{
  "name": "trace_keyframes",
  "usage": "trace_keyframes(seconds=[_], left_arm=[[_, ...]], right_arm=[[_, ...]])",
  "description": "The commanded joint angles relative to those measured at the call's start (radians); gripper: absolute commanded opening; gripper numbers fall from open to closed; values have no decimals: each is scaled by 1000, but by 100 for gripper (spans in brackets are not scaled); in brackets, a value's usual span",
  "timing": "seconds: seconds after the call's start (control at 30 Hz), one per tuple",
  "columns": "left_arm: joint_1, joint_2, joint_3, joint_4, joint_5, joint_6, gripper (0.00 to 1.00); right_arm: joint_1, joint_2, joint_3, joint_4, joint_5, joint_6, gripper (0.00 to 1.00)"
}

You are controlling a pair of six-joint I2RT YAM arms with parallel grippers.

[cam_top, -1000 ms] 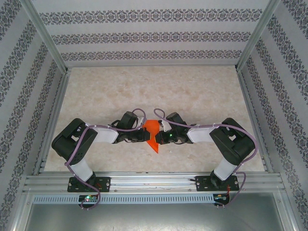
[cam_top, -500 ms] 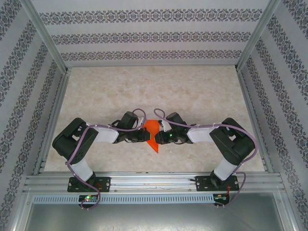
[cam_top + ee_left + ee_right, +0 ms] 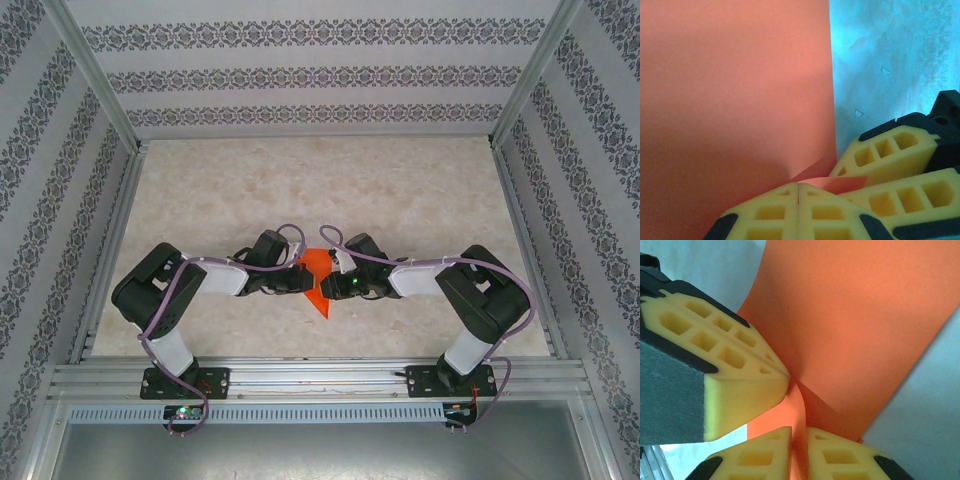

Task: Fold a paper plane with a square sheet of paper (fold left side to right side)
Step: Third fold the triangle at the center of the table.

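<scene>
In the overhead view the 2 arms meet at the middle of the table (image 3: 300, 190); the orange-red paper (image 3: 318, 268) lies between them, its 1 sharp point aimed at the near edge. The left gripper (image 3: 300, 281) touches the paper from the left, and the right gripper (image 3: 336, 285) touches it from the right. In the left wrist view the left gripper's 2 yellow pads (image 3: 770, 215) are pressed together, pinching the paper's edge where a crease runs into their tips; the sheet rises broad and flat beyond them, with the right gripper's fingers (image 3: 890, 150) just beside. In the right wrist view the right gripper's pads (image 3: 840, 455) stand a narrow slit apart; a strip of paper runs up through the slit.
</scene>
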Motion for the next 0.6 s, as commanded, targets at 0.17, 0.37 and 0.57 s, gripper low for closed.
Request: trace_keyframes(seconds=[0.17,0.37,0.57], left_arm=[[-11,26,17,-16,-14,10,3],[-11,42,27,-62,-34,14,2],[-11,50,30,-86,-44,17,2]], right_arm=[[-11,28,-22,-89,55,-1,18],[-23,-11,-17,-86,41,17,24],[-49,-54,2,-93,19,32,30]])
